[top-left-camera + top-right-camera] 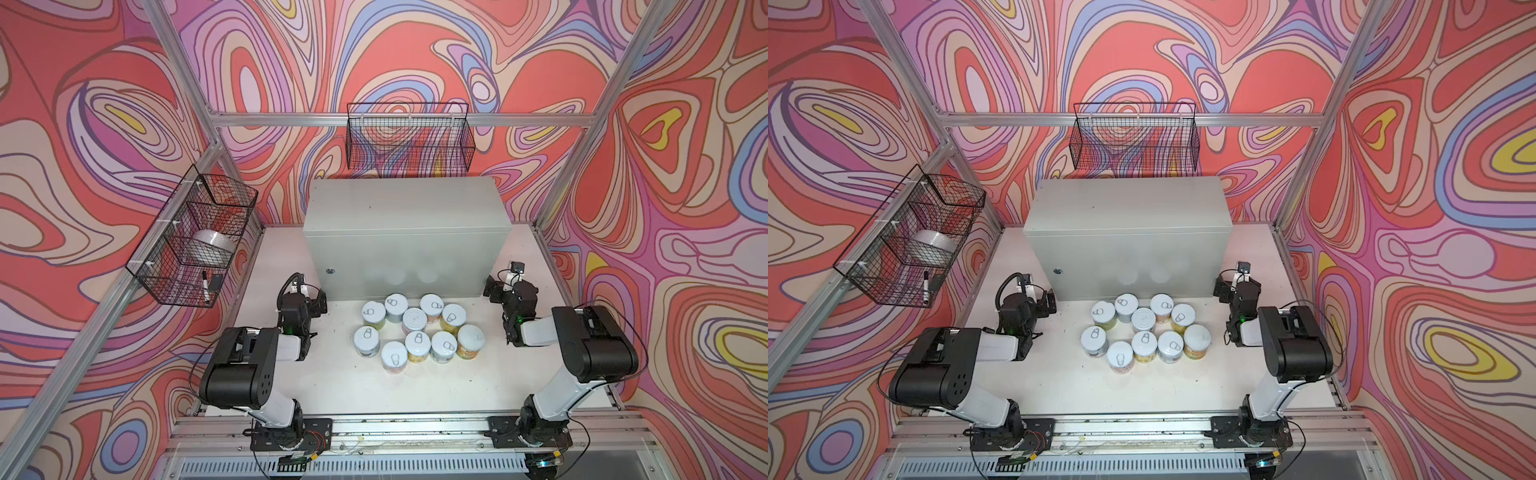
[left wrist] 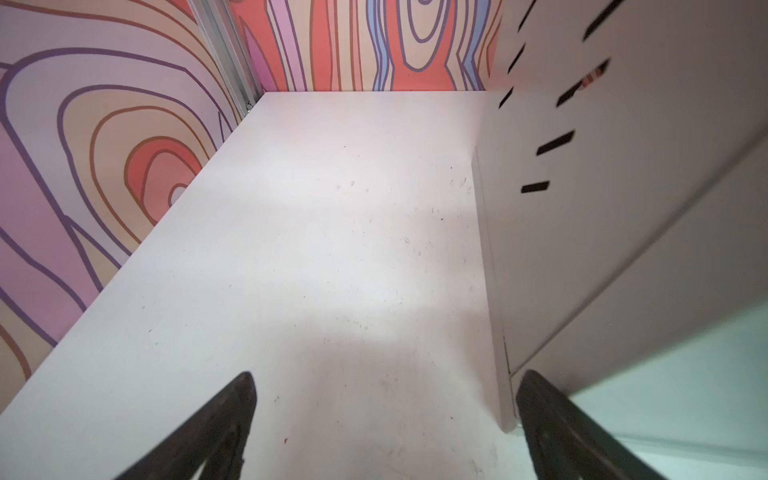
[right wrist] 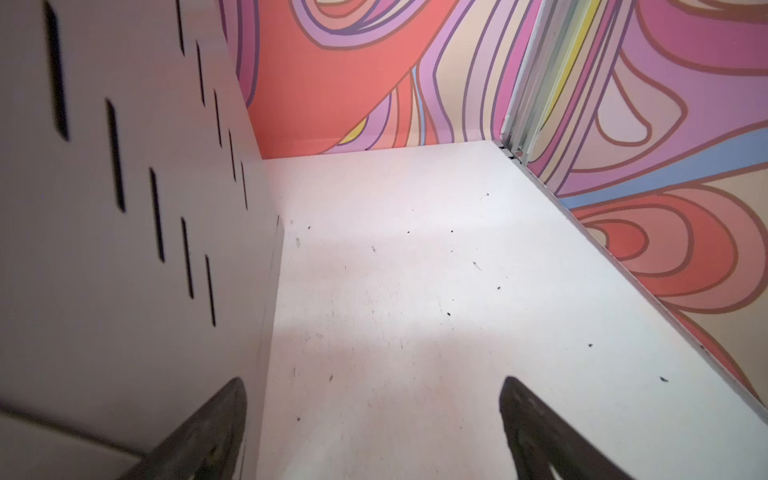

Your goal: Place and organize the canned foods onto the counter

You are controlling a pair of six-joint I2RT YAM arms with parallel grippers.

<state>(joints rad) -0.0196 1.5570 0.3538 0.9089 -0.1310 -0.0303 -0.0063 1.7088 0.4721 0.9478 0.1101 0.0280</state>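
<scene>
- The table point(image 1: 374, 390) is lying bare at the front, near my bases.
- The canned foods point(image 1: 414, 321), ten of them, are standing upright on the table in a tight cluster between my arms, just in front of the counter. Many are touching.
- I am judging the pack as the main risk: wide jaws going down around one can may shove or tip its neighbours.
- My left gripper point(image 2: 386, 374) is hanging released and empty beside the counter's left front corner. My right gripper point(image 3: 372, 379) is doing the same at the right corner.
- Both arms reaching into the cluster together risk colliding.
- The counter point(image 1: 407, 208) is sitting with its top bare. A can carried too low may clip its front edge.
- The wire basket point(image 1: 409, 137) is hanging above the counter's rear, so a high reach to the back may snag it.
</scene>
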